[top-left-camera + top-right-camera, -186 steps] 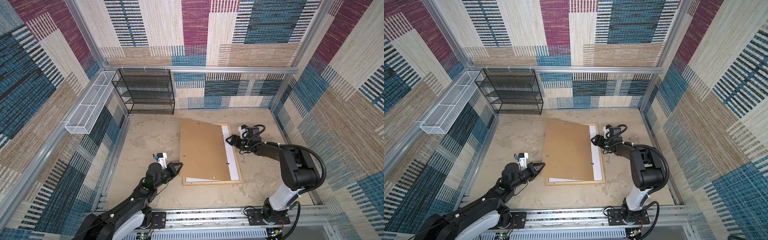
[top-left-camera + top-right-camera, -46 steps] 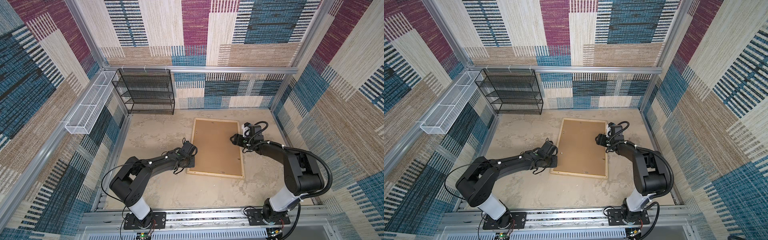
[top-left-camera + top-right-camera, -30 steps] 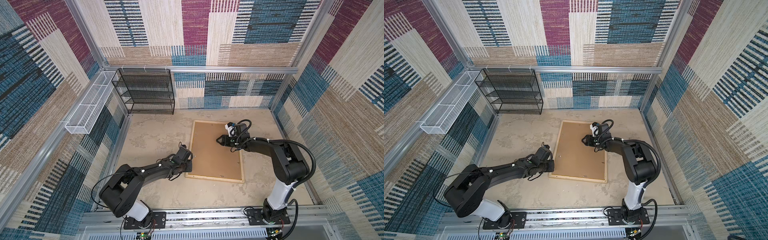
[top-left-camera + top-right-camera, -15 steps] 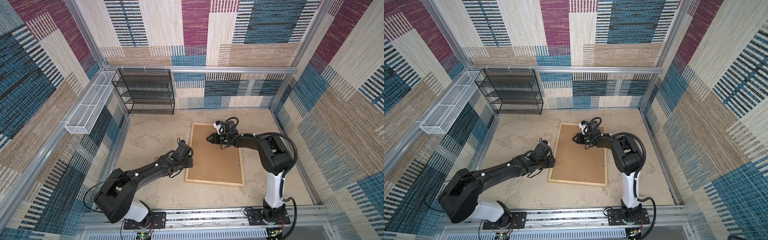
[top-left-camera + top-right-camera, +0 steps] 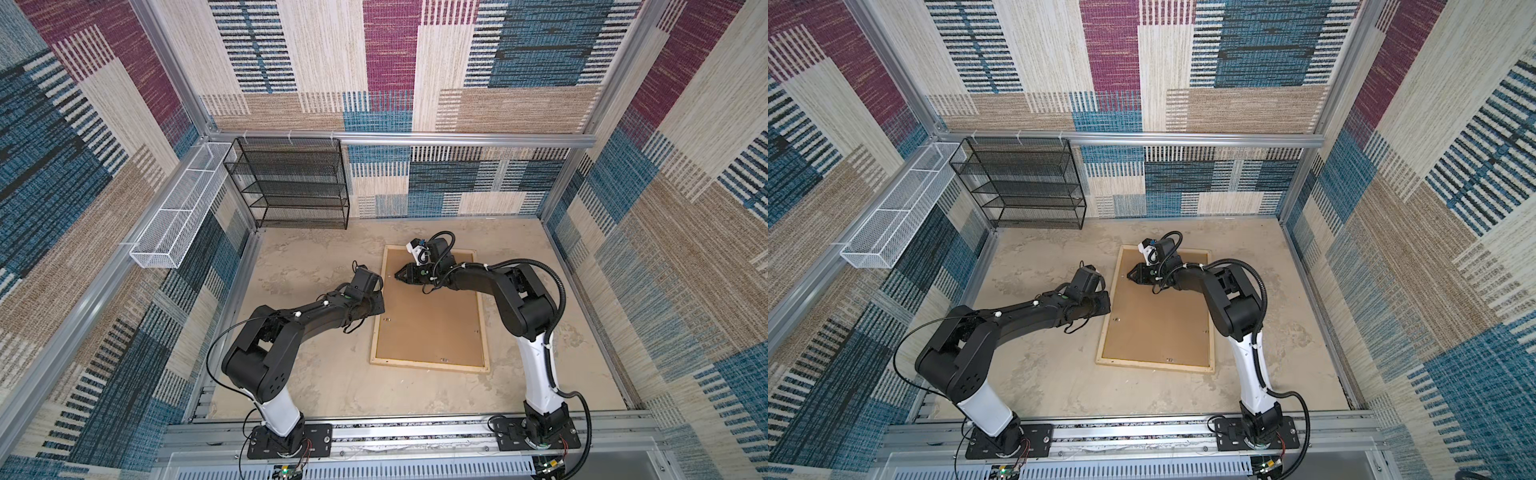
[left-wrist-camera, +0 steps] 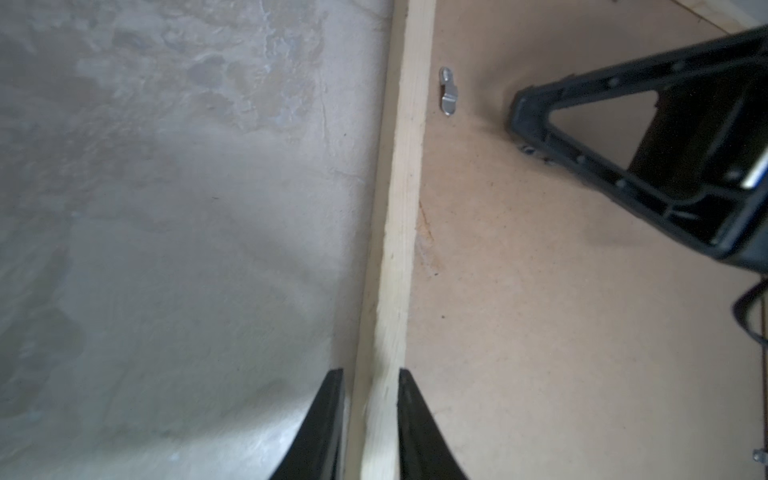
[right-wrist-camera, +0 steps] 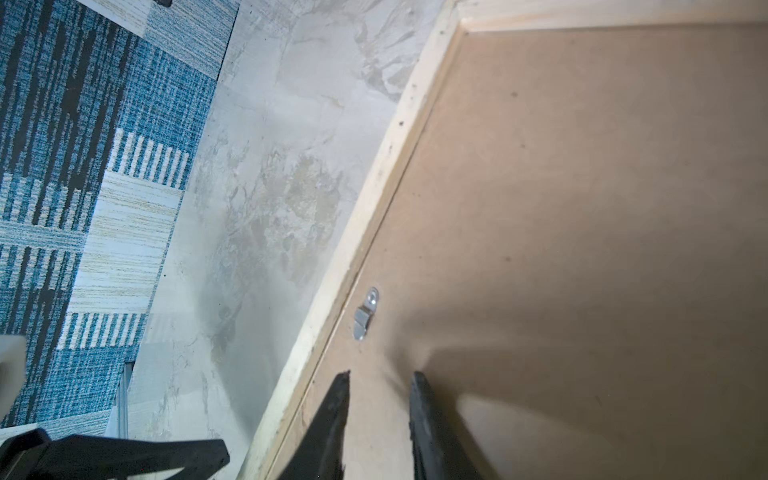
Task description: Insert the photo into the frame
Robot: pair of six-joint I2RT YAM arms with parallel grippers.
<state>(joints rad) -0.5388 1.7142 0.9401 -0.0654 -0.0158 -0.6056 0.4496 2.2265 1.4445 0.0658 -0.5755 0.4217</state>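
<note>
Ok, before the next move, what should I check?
1. Backing board seated flat inside the frame: ok.
2. Photo under the board: cannot tell, hidden.
3. Left gripper straddling the frame's side rail: ok.
4. Left gripper squeezing that rail: cannot tell.
5. Right gripper open and empty over the board: ok.
6. Clip ahead of it turned across the rail: not ok, it lies along the board's edge.

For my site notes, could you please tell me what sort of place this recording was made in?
Most likely a purpose-built robot test cell, not a home: aluminium framing holds carpet-patterned wall panels, and a left arm and right arm are bolted to a metal rail at the front.
</note>
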